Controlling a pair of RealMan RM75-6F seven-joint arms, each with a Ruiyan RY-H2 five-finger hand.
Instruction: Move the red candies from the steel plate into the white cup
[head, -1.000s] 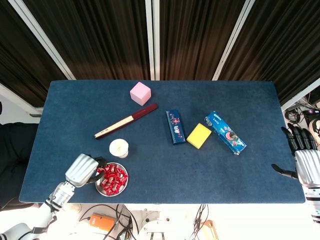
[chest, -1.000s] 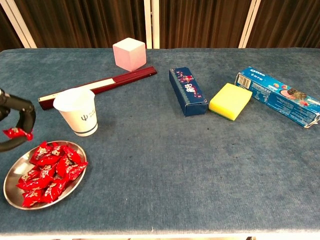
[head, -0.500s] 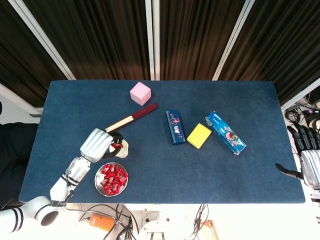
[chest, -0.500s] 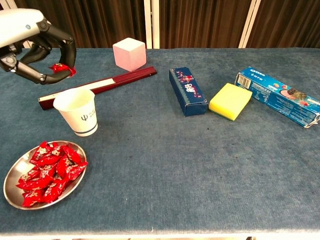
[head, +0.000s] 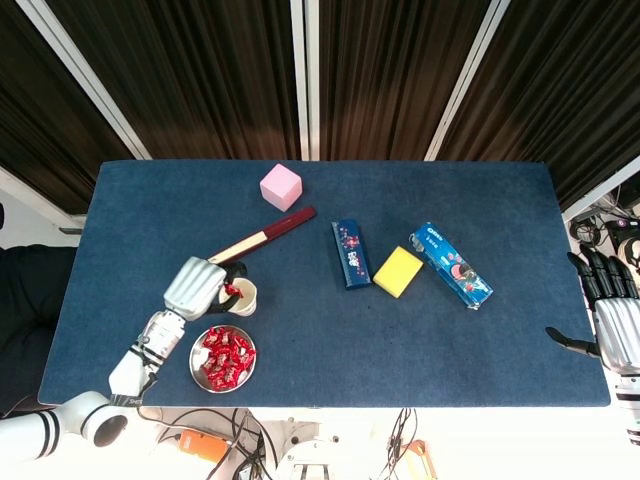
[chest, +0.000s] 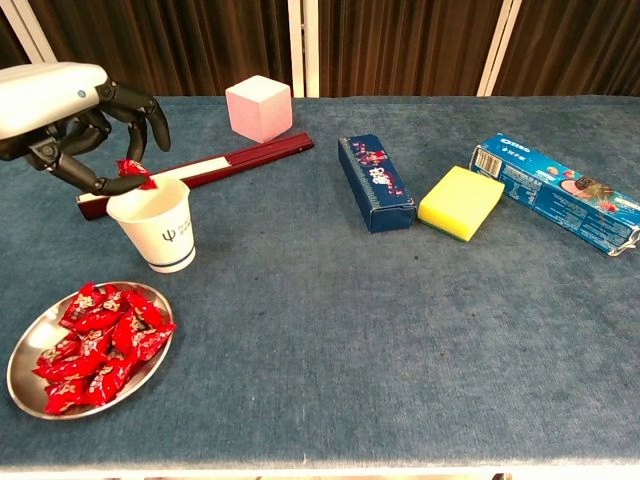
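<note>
Fingers (chest: 132, 118) of our left hand (chest: 60, 110) pinch one red candy (chest: 133, 172) at the white cup (chest: 155, 224) rim, lowered from half a second ago.
Nearest us, by the table's (chest: 400, 330) front-left corner, the steel plate (chest: 20, 385) holds many red candies (chest: 95, 335); release comes next, we judge. Our right hand (head: 612, 320) hangs spread and empty off the right edge.

This looks like a robotics lab or test room set up for recording. A table (head: 330, 350) covered in dark blue felt-like cloth stands in front of a wall of dark brown pleated curtains (head: 210, 80) divided by white frame bars (head: 305, 75). Loose cables (head: 395, 440) and an orange device (head: 205, 443) lie on the floor at the near edge, and more cables and gear (head: 610, 225) sit off the right end. On the cloth lies a mixed set of props, among them a pink cube (head: 281, 187) and a yellow sponge (head: 398, 271).
</note>
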